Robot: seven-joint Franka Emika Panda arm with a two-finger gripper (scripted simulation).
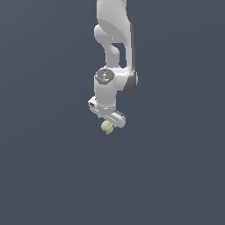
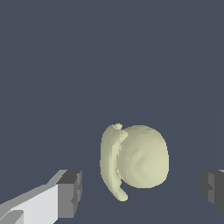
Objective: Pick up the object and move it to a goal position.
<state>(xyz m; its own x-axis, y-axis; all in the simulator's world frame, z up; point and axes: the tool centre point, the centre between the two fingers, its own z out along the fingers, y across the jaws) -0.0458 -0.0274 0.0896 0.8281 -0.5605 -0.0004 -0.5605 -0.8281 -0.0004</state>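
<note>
Uniform dark slate-blue background, no surface edges visible. White arm hangs from above. Gripper released: fingers spread wide, clear gaps either side of the pale yellow-green ball. Ball sits directly beneath the gripper.

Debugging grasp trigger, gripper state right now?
Gripper: open, holding nothing; the ball sits between the fingers with gaps on both sides.

plain dark grey-blue floor, pale ball
</note>
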